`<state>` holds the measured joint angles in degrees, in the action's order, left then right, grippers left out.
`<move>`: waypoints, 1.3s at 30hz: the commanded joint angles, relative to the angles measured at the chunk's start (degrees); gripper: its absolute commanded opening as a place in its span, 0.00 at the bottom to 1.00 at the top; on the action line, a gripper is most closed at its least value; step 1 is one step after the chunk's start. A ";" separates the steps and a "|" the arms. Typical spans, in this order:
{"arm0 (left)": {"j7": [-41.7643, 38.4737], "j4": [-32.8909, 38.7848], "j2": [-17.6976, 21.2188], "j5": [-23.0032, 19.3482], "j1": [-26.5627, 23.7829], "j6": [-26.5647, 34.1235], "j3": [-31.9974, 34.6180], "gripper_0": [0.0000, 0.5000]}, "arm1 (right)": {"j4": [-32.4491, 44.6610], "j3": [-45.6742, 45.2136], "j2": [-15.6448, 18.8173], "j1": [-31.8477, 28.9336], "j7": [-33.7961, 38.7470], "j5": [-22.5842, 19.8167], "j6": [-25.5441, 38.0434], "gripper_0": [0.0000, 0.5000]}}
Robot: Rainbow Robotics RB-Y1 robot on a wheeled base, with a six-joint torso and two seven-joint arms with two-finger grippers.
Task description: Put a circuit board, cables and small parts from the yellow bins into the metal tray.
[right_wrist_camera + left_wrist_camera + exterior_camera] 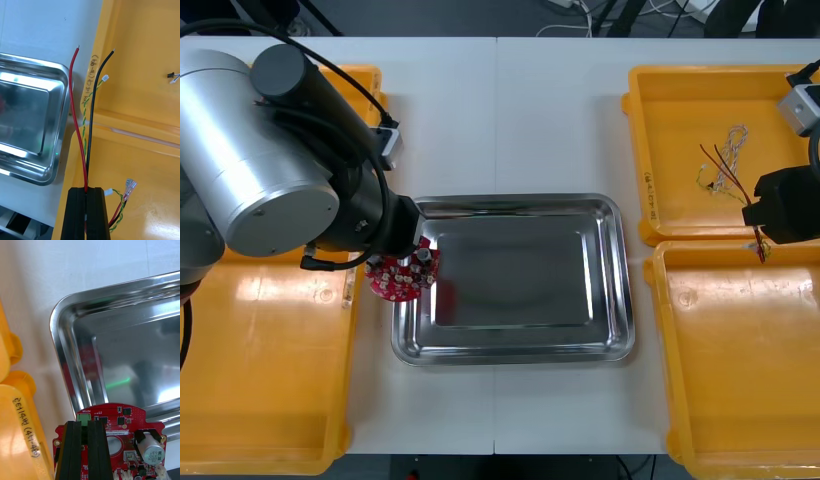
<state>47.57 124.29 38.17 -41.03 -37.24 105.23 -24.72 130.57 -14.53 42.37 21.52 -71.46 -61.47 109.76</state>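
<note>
Left claw [87, 424], clamped on circuit board [123, 427], should carry it rightward over the metal tray [60, 315], lowering gently; right claw [89, 190] clamps cables [72, 101] above yellow bin [142, 56].

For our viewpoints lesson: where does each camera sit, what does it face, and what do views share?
Front view: above the arms, looking steeply down at the table; left arm and right claw show.
Left wrist view: on the left wrist, facing the metal tray; left claw grips the circuit board.
Right wrist view: on the right wrist, facing yellow bins; right claw grips red and black cables.
Shared: all show the tray.
</note>
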 commanded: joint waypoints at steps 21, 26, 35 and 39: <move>-7.84 -6.43 -3.19 3.94 -5.48 -9.78 -15.27 0.00 | 8.47 18.92 7.56 4.58 -3.69 -0.05 0.24 0.00; -7.58 -7.83 -3.19 4.64 -5.48 -13.30 -17.56 0.00 | 8.65 23.23 6.41 6.87 -3.43 1.44 0.24 0.00; -6.79 -10.82 -3.19 6.49 -6.00 -18.31 -21.86 0.00 | 8.65 29.73 3.16 10.12 -3.25 5.40 0.24 0.00; -6.70 -11.08 -3.10 6.58 -6.09 -18.66 -22.74 0.00 | 8.47 32.28 2.55 10.91 -3.16 6.28 0.24 0.00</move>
<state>46.38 112.75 36.13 -35.11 -40.56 87.39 -46.52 137.59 15.61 45.91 30.07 -72.64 -56.01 109.77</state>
